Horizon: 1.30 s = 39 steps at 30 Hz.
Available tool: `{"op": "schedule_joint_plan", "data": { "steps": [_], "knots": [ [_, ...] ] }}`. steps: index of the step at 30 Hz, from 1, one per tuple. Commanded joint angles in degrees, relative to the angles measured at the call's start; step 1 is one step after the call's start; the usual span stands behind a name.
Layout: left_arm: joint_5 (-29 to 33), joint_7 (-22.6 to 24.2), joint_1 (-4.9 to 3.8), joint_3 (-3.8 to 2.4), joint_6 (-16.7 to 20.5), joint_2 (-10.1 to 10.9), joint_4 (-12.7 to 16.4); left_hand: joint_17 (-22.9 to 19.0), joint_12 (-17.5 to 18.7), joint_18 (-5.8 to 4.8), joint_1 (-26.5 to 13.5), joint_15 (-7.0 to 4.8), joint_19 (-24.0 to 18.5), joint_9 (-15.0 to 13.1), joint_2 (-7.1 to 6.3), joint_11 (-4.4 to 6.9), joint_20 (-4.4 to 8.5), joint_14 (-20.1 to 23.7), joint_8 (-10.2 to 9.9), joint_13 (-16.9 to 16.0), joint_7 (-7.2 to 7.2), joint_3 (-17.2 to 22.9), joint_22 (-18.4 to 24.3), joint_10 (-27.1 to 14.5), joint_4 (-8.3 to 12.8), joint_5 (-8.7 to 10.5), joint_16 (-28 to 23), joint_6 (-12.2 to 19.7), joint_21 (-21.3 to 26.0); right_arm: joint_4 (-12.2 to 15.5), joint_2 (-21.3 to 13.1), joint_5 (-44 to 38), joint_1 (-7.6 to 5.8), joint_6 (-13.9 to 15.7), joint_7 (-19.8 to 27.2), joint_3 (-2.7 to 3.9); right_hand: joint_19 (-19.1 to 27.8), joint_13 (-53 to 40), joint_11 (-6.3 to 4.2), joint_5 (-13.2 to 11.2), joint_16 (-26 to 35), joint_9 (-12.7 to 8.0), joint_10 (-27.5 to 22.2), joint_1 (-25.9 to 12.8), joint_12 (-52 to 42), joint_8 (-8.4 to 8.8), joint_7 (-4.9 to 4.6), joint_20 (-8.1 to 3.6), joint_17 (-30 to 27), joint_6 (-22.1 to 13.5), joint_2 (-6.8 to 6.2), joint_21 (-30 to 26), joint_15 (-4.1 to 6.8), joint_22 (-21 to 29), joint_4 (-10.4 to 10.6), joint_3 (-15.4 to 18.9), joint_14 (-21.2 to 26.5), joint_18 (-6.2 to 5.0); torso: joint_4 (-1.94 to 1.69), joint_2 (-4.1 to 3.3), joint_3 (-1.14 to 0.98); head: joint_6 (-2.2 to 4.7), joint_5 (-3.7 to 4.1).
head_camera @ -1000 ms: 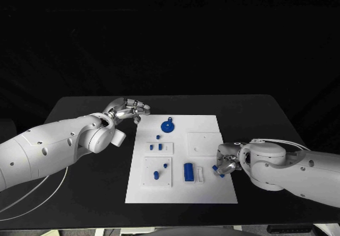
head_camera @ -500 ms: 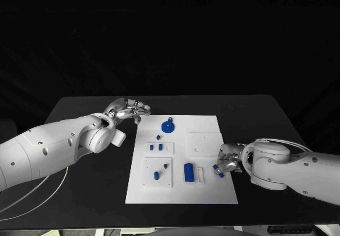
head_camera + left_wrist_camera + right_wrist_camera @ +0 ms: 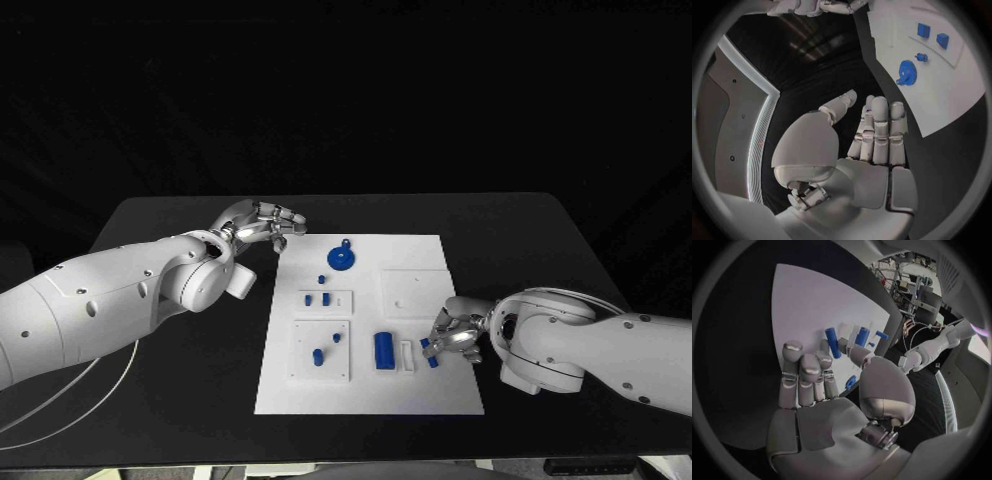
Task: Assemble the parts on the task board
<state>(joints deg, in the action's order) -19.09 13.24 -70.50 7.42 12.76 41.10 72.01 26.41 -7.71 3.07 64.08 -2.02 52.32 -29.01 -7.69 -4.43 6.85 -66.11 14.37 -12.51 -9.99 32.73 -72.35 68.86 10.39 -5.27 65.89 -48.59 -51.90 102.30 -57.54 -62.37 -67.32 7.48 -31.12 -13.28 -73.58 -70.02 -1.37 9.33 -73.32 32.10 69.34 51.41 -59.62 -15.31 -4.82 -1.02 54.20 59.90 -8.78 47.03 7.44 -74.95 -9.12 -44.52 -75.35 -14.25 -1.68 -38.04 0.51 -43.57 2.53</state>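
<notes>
Black table under the white task board; right hand pinches a small blue part at its fingertips, beside the blue cylinder. Left hand hovers, fingers together, holding nothing. Loose pinch could drop the part off-slot.

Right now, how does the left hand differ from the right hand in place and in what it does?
The left hand is off the task board, above the bare black table beside the board's far left corner; the right hand is over the board's right edge. The left hand holds nothing, fingers loosely curled; the right hand pinches a small blue part. Both are silver hands on white arms.
</notes>
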Motion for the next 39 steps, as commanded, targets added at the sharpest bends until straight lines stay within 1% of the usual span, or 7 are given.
{"op": "schedule_joint_plan", "data": {
  "steps": [1, 3, 12, 17, 29, 33, 39],
  "knots": [
    [0.3, 0.2, 0.02, -0.03, -0.7, -0.1, 0.2, 0.1, -0.3, 2.52, -0.3, 0.03, 0.0, 0.1, 0.06, -0.05, 0.68, -0.4, 0.2, 0.0, -0.12, 0.0, -0.1, -0.2, -0.3, -0.01, -0.2, 0.4, 0.3, 0.2, 0.1, 6.0, 0.04, 2.2, 1.7, -0.01, -0.4, 0.1, -0.15, -0.5, 0.2, 0.1, 0.3, -1.0, -0.2, -0.18, -0.04, -0.10, 0.1, 0.5, -0.26, 0.3, 0.09, -0.7, 0.1, 0.5, 0.2, -0.75, -0.01, -0.02, 0.02, -0.09, -0.07],
    [0.3, 0.2, 0.02, -0.03, -0.7, -0.1, 0.2, 0.1, -0.4, 2.52, -0.3, 0.03, 0.0, 0.1, 0.05, -0.05, 0.69, -0.4, 0.2, 0.0, -0.12, 0.0, -0.1, -0.2, -0.3, -0.02, -0.2, 0.4, 0.3, 0.1, 0.1, 6.7, 0.04, 2.7, 1.8, -0.01, -0.4, 0.1, -0.17, -0.6, 0.2, 0.1, 0.3, -1.1, -0.2, -0.18, -0.03, -0.13, 0.1, 0.5, -0.27, 0.3, 0.11, -0.7, 0.1, 0.6, 0.2, -0.75, -0.01, -0.02, 0.02, -0.09, -0.07],
    [0.3, 0.2, 0.02, -0.03, -0.8, 0.0, 0.2, 0.1, -0.4, 2.52, -0.3, 0.03, 0.0, 0.1, 0.05, -0.05, 0.69, -0.4, 0.2, 0.0, -0.12, 0.0, -0.1, -0.2, -0.3, -0.04, -0.2, 0.5, 0.3, -0.3, 1.6, 9.5, 0.05, 1.5, 1.6, -0.02, -0.4, 0.1, -0.19, -0.6, 0.3, 0.0, 0.2, -1.3, -0.1, -0.16, -0.01, -0.19, 0.1, 0.5, -0.49, 0.2, 0.15, -0.7, 0.2, 0.8, 0.2, -0.75, 0.03, -0.01, 0.02, -0.26, -0.23],
    [0.3, 0.2, 0.02, -0.03, -0.8, -0.1, 0.2, 0.1, -0.4, 2.52, -0.3, 0.03, 0.0, 0.1, 0.05, -0.05, 0.69, -0.4, 0.2, 0.0, -0.12, 0.0, -0.1, -0.2, -0.3, -0.05, -0.2, 0.5, 0.3, -1.0, 2.5, 10.3, 0.05, 1.2, 1.5, -0.02, -0.4, 0.1, -0.19, -0.6, 0.3, 0.0, 0.2, -1.4, -0.1, -0.15, -0.01, -0.20, 0.1, 0.5, -0.53, 0.2, 0.16, -0.7, 0.2, 0.9, 0.2, -0.75, 0.00, -0.03, 0.01, -0.08, -0.19],
    [0.3, 0.1, 0.01, -0.03, -0.9, 0.1, 0.3, 0.1, -0.4, 2.51, -0.3, 0.03, 0.0, 0.1, 0.04, -0.05, 0.69, -0.4, 0.3, 0.0, -0.12, 0.0, -0.1, -0.2, -0.3, -0.07, -0.2, 0.5, 0.3, -2.2, 4.1, 10.7, 0.29, -0.1, 0.6, -0.05, -0.3, 0.1, -0.20, -0.7, 0.3, 0.0, 0.1, -1.8, -0.1, -0.10, 0.00, -0.26, 0.1, 0.5, -0.62, 0.2, 0.17, -0.6, 0.4, 1.3, 0.2, -0.75, -0.03, 0.00, 0.01, -0.40, -0.42],
    [0.2, 0.1, 0.01, -0.03, -0.9, 0.1, 0.3, 0.1, -0.4, 2.51, -0.3, 0.03, 0.0, 0.1, 0.03, -0.05, 0.69, -0.4, 0.3, 0.0, -0.12, 0.0, -0.1, -0.2, -0.3, -0.07, -0.2, 0.5, 0.3, -2.2, 4.3, 10.7, 0.34, -0.4, 0.5, -0.05, -0.3, 0.1, -0.20, -0.8, 0.4, -0.1, 0.1, -1.9, -0.1, -0.09, -0.01, -0.28, 0.1, 0.5, -0.64, 0.1, 0.18, -0.6, 0.5, 1.4, 0.3, -0.75, 0.05, 0.00, 0.00, -0.53, -0.49],
    [0.2, 0.1, 0.01, -0.03, -0.9, 0.1, 0.3, 0.1, -0.4, 2.51, -0.3, 0.04, 0.0, 0.1, 0.05, -0.06, 0.69, -0.4, 0.3, 0.0, -0.13, 0.0, -0.1, -0.2, -0.3, -0.07, -0.3, 0.5, 0.3, -2.1, 4.2, 10.7, 0.39, -0.6, 0.5, -0.05, -0.3, 0.1, -0.21, -1.1, 0.4, -0.1, 0.1, -2.1, -0.1, -0.08, 0.00, -0.31, 0.1, 0.5, -0.69, 0.1, 0.18, -0.6, 0.6, 1.6, 0.3, -0.75, 0.03, -0.01, -0.01, -0.65, -0.54]
  ]
}}
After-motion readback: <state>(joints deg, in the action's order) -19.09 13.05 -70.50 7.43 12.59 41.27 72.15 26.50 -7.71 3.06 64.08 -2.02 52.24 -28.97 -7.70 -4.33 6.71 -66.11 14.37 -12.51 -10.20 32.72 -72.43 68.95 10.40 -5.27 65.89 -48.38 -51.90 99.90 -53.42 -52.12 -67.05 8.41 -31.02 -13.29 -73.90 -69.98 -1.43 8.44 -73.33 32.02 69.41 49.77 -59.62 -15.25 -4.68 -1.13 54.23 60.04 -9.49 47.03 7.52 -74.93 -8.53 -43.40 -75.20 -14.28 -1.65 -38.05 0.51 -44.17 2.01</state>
